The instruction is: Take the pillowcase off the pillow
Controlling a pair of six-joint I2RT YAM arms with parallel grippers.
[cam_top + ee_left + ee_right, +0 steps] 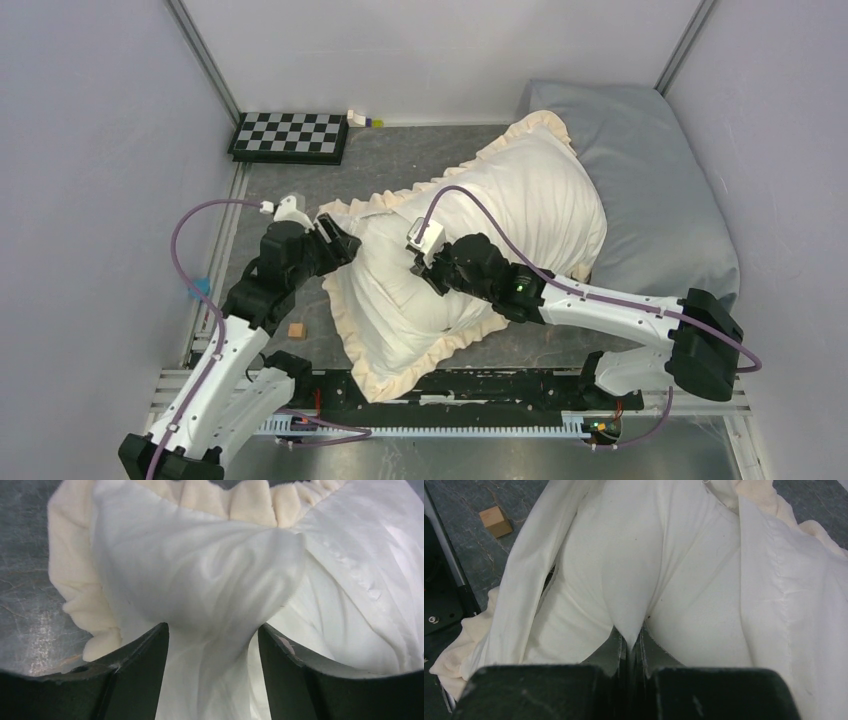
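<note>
Right gripper point(633, 637) tight on pillow point(634, 555) within open-backed frilled pillowcase point(794, 610).

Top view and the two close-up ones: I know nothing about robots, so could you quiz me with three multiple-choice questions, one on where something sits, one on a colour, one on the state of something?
1. Where on the table is the checkerboard?
A) far left corner
B) near right corner
C) the middle

2. What colour is the small block near the table's left edge?
A) blue
B) tan
C) black

3. How is the right tool?
A) wide open
B) shut on a fold of white cloth
C) holding the block

Answers:
1 A, it lies by the back wall on the left.
2 B, it looks like bare wood.
3 B, its fingers meet with the cloth pinched between them.
</note>
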